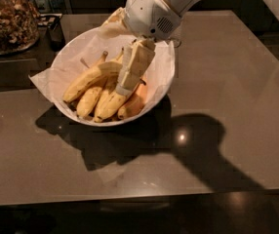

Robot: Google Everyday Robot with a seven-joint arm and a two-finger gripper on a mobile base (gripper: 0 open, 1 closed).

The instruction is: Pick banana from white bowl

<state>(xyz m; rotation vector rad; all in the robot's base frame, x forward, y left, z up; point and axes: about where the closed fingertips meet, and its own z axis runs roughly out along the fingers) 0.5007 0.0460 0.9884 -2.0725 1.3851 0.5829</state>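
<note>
The white bowl [162, 80], lined with crinkled white paper, stands at the back left of the brown table. It holds several bananas and an orange-tinted fruit [133, 104]. The longest pale-yellow banana [87, 80] lies on top at the left, its stem end toward the bowl's middle. My gripper [125, 87] hangs from the white arm, reaches down into the bowl and rests among the bananas, just right of the long banana's stem end. It covers part of the fruit under it.
A glass jar of nuts [8, 19] stands at the back left, with a small dark object [56, 31] beside it. The table [227, 106] stretches to the right and front of the bowl. The arm's shadow falls across it.
</note>
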